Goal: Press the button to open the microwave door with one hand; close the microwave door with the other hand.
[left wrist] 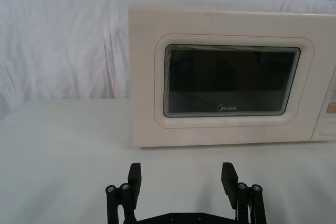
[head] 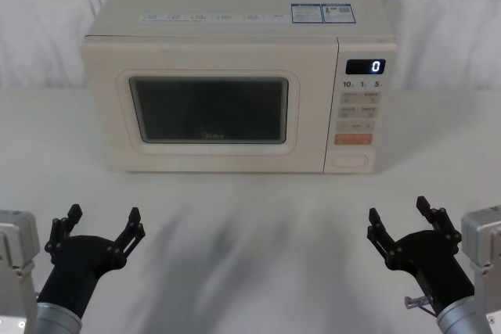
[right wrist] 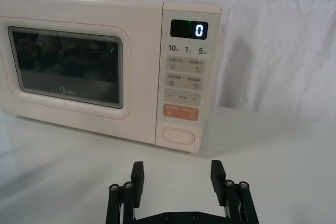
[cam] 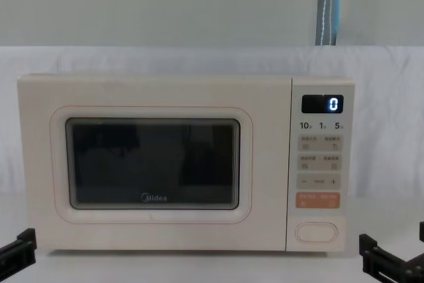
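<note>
The cream microwave [head: 235,29] stands at the back middle of the white table, its display showing "0". Its door [head: 211,111] with the dark window is closed flush; the door [left wrist: 231,80] also faces the left wrist camera, and it appears again as the door [cam: 152,164] in the chest view. The oval button [head: 350,160] sits at the bottom of the control panel, below the orange key, seen closer as the button [right wrist: 178,136] and the button [cam: 316,232]. My left gripper [head: 103,223] hangs open near the front left. My right gripper [head: 401,212] hangs open near the front right, well short of the panel.
White cloth covers the table [head: 250,217] and drapes the wall behind. A blue-grey strap [cam: 328,4] hangs behind the microwave on the right. Bare tabletop lies between the grippers and the oven.
</note>
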